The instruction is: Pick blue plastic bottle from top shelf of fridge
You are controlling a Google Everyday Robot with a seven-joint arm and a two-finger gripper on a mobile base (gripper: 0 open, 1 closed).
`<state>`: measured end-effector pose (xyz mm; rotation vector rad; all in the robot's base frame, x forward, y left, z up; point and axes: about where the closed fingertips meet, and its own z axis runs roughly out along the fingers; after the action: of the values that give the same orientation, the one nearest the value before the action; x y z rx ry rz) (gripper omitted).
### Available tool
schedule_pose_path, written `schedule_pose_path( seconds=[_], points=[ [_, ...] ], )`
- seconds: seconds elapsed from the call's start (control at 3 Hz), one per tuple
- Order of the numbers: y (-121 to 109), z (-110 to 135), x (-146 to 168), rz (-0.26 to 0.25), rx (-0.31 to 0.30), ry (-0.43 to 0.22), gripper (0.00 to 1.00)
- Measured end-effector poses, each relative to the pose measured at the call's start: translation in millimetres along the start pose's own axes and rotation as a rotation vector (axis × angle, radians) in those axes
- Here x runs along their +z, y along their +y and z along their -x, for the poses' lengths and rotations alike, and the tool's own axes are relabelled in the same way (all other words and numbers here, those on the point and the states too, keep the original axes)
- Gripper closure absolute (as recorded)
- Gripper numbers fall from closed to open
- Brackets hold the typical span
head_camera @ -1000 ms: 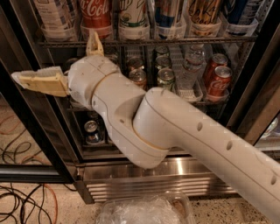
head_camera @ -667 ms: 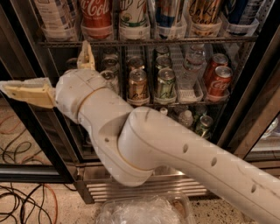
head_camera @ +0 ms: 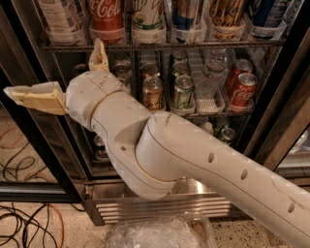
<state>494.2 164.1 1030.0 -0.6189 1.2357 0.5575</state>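
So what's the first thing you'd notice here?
The big white robot arm stretching across the middle, its open gripper at the left, just below the top shelf. Behind it, the fridge is packed with drinks, the blue plastic bottle top left beside a red Coca-Cola bottle.

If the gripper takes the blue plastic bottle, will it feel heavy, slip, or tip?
The blue plastic bottle looks wide, so probably heavy if full. Its smooth label may slip. The clear cup around its base should resist tipping. The gripper, fingers open, is below the bottle, by the top shelf.
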Motion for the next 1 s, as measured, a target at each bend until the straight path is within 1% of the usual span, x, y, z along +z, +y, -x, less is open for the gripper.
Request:
schedule_pose_path(
  seconds=[0.33, 0.67, 1.0],
  points=[
    [-6.6, 4.4, 5.0, 0.007, 0.006, -0.004, 0.0],
    [-15.9, 4.6, 21.5, -0.008, 0.075, -0.03, 0.0],
    [-15.9, 4.6, 21.5, -0.008, 0.075, -0.03, 0.02]
  ],
)
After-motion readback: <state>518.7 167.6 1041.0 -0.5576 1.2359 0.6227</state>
